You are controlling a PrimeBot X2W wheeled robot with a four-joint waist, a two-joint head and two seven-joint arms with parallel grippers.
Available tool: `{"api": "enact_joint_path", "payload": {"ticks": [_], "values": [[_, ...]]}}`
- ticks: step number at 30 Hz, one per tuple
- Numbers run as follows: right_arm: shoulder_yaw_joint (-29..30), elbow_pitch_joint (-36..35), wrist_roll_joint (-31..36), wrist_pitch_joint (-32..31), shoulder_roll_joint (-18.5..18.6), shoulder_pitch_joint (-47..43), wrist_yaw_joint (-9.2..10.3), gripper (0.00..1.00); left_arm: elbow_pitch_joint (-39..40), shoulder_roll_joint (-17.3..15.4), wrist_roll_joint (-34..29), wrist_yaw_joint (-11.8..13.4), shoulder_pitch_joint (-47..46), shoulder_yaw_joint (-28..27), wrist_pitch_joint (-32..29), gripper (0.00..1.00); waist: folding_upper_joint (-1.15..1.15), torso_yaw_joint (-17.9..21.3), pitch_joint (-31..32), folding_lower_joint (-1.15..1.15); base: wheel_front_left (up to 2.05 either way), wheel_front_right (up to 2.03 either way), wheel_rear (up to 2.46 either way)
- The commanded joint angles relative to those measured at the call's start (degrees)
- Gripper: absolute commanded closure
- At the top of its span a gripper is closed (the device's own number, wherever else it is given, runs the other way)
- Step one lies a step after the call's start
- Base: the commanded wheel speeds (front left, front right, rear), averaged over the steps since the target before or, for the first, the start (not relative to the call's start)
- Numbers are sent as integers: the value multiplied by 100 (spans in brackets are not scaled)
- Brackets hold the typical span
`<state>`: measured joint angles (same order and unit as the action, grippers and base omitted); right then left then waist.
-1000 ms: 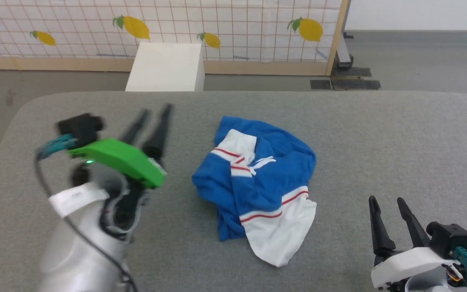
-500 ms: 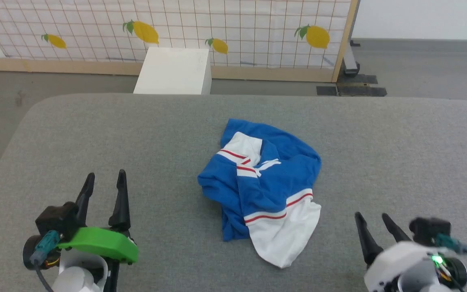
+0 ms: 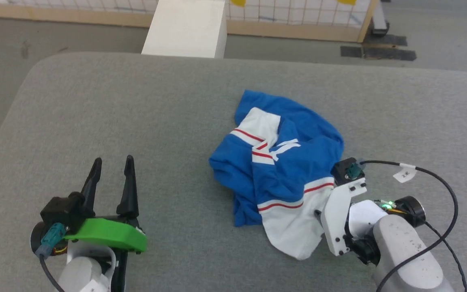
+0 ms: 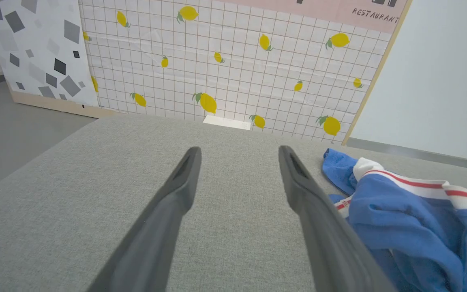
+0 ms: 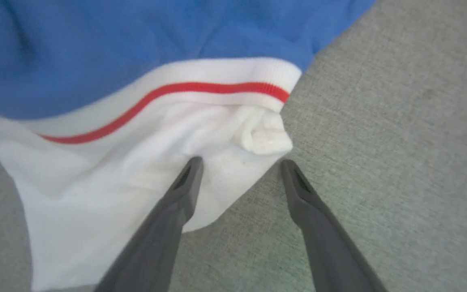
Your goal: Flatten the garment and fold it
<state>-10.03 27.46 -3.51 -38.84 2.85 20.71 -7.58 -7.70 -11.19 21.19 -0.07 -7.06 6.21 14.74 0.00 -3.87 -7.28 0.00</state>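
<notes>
The garment [image 3: 286, 166] lies crumpled in the middle of the grey table [image 3: 136, 113]: royal blue, with white sleeves and red-and-white trim. My right arm's white wrist mount [image 3: 339, 215] leans over its near right white sleeve, hiding the fingers in the head view. In the right wrist view my right gripper [image 5: 240, 164] is open, one fingertip over the white sleeve [image 5: 136, 162] and the other over bare table, holding nothing. At the lower left my left gripper [image 3: 112, 162] stands open and empty, well left of the garment [image 4: 403, 219]. Its spread fingers [image 4: 181, 190] point across the table.
A white box [image 3: 185, 28] stands on the floor beyond the table's far edge. A lemon-patterned panel [image 4: 237, 69] rises behind it. A black cable [image 3: 440, 178] loops out from my right wrist. The table's rounded left edge [image 3: 10, 121] is near my left arm.
The head camera has tilted down. My right arm swung in from the lower right onto the garment's white sleeve. My left arm dropped from mid-table back to the lower left. The garment lies as before.
</notes>
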Motion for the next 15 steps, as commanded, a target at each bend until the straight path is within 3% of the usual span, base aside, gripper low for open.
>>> {"api": "enact_joint_path", "payload": {"ticks": [1, 2, 3, 4, 5, 9, 15], "values": [[-45, 116, -47, -70, 3, 96, 9, 0, -36, 42, -88, -66, -108, -36, 25, 0, 0, -198, -197, 0, 0, 0, 0], [-59, 183, -105, -117, 3, 117, 9, 0, -49, 69, -110, -95, -127, -68, 25, 0, 0, -216, -220, 0, 0, 0, 0], [-45, 218, -168, -145, 3, 137, 9, 53, -58, 90, -124, -112, -134, -102, 25, 0, 0, -222, -227, 0, 0, 0, 0], [-17, 232, -194, -154, 3, 180, 9, 71, -68, 111, -142, -136, -135, -143, 25, 0, 0, -224, -233, 0, 0, 0, 0], [0, 222, -203, -136, 12, 226, 9, 100, -75, 127, -159, -155, -133, -174, 25, 0, 0, -222, -236, 0, 0, 0, 0], [355, 52, -389, 36, 308, 474, 9, 100, -98, 188, -229, -232, -122, -293, 26, 0, 0, -207, -226, 0, 0, 0, 0], [1205, -111, -286, 21, 1244, 988, 9, 100, -121, 277, -292, -347, -219, -395, 26, 0, 0, -235, -278, 0, 0, 0, 0]]}}
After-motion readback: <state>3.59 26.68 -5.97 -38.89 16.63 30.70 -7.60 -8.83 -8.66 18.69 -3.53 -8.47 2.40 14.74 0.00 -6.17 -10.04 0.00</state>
